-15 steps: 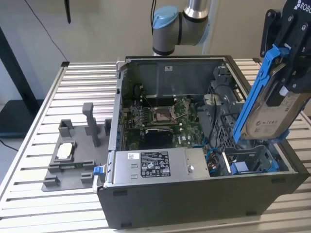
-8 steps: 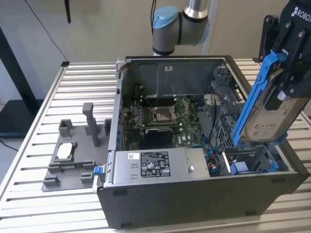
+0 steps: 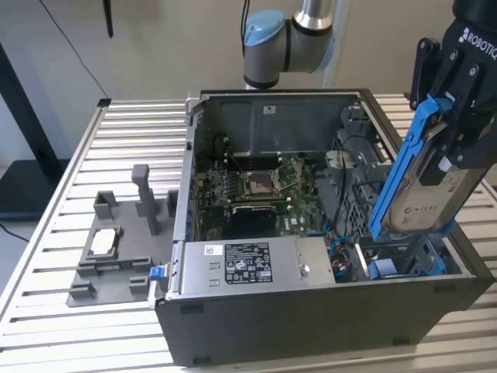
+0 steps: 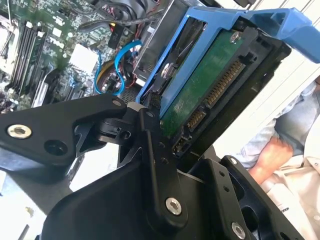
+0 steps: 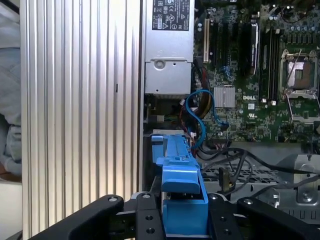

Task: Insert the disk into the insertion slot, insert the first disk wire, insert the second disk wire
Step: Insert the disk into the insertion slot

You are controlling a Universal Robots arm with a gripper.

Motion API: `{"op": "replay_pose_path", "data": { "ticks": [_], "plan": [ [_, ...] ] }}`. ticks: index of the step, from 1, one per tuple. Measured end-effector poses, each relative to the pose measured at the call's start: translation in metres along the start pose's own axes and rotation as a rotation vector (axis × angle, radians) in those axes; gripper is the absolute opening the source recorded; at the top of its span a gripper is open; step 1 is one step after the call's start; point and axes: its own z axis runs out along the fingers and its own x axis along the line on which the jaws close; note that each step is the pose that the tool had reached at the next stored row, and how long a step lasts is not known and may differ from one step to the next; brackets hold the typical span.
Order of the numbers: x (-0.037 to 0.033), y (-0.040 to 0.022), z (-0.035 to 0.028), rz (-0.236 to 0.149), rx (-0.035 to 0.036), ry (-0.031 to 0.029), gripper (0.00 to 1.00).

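Observation:
In the exterior view my gripper (image 3: 449,136) is shut on the disk (image 3: 423,194), a silver drive with a pale label clipped in a blue carrier frame (image 3: 400,167). It hangs tilted, with its lower end just above the insertion slot (image 3: 404,256) at the near right corner of the open dark case. The disk's green circuit board (image 4: 200,85) and connector row face the second wrist view. In the first wrist view the blue carrier (image 5: 180,200) sits between my black fingers (image 5: 145,217). Loose blue wires (image 5: 197,107) curl inside the case beside the bay.
The case holds a motherboard (image 3: 260,190) and a silver power supply (image 3: 248,268) along its near wall. A grey fixture (image 3: 116,249) with a small chip lies on the slatted table (image 3: 54,311) at the exterior view's left. A person's hand (image 4: 270,155) is near the case.

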Motion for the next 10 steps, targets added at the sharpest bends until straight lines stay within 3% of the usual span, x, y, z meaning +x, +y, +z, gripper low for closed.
{"op": "replay_pose_path", "data": {
  "ticks": [10],
  "plan": [
    [0.0000,-0.0001,0.0043,0.000,0.0013,0.0001,0.33]
  ]
}}
